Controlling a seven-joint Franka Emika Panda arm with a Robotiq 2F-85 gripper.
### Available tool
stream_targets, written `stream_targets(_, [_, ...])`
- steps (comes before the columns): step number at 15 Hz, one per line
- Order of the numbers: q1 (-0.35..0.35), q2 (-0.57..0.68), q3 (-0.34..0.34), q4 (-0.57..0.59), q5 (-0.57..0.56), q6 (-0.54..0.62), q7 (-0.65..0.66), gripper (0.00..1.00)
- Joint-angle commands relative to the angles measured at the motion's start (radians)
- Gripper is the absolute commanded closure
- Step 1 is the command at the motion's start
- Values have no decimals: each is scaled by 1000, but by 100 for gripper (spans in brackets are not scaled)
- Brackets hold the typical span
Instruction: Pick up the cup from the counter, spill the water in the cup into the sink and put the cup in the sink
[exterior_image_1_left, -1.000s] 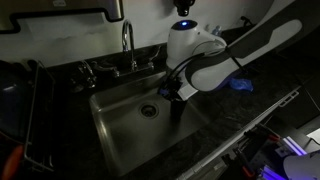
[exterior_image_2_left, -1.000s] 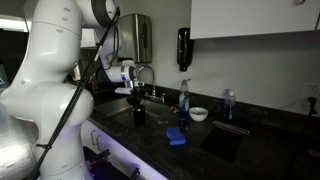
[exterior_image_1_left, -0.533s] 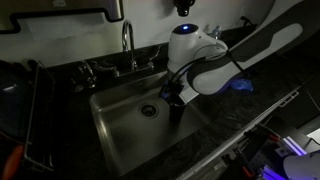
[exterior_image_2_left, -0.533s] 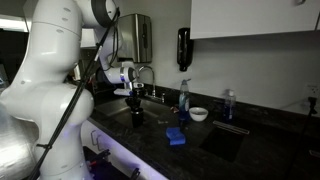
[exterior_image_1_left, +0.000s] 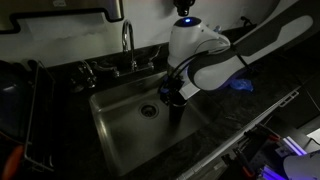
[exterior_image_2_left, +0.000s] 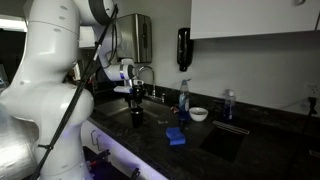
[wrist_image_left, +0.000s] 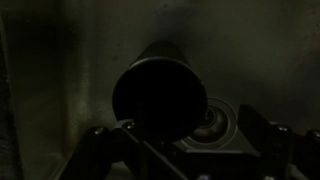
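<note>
A dark cup (exterior_image_1_left: 176, 108) stands upright on the floor of the sink (exterior_image_1_left: 118, 128), just right of the drain (exterior_image_1_left: 149, 110). My gripper (exterior_image_1_left: 172, 93) hangs right over the cup. In the wrist view the cup's dark round top (wrist_image_left: 160, 92) fills the middle, with the drain (wrist_image_left: 213, 125) beside it. My gripper (wrist_image_left: 182, 142) is open there: its two fingers (wrist_image_left: 96, 141) stand wide, the left one over the cup's mouth, and the right one is clear of the wall. In an exterior view the cup (exterior_image_2_left: 137, 116) sits low in the sink under the gripper (exterior_image_2_left: 135, 96). No water shows.
A faucet (exterior_image_1_left: 128, 45) rises behind the sink. A dish rack (exterior_image_1_left: 22, 115) borders the left side. On the dark counter lie a blue sponge (exterior_image_2_left: 176, 136), a white bowl (exterior_image_2_left: 199, 114), a soap bottle (exterior_image_2_left: 183, 98) and a blue item (exterior_image_1_left: 240, 85).
The jaws have spread from shut to wide and let go of the cup, which stays standing in the sink. The arm has barely shifted.
</note>
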Motion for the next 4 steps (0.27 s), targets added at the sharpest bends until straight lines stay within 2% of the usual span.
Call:
stream_targets(1, [-20,-62,21,-5,94,-36,-83,0])
stream_targets(4, [-36,-115,35,2,177,-58,-145,0])
